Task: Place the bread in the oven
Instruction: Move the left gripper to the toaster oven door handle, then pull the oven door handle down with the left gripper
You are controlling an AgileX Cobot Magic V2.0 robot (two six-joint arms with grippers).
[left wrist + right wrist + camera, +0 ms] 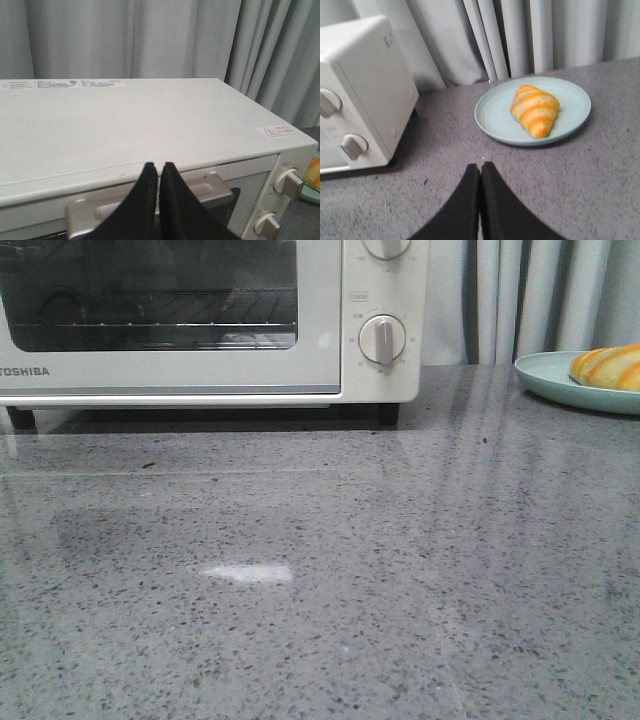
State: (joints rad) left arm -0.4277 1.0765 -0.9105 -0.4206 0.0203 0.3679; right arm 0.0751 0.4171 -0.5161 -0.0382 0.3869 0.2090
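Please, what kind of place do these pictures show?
Probably a kitchen-style counter set up for a test: a toaster oven stands on a speckled grey stone countertop, and bread lies on a pale plate. The grey curtain behind suggests a staged room.

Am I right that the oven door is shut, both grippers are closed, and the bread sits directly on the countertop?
Not quite. The bread lies on a pale blue plate, as the right wrist view shows. The oven door is shut, and both the left gripper and right gripper are closed.
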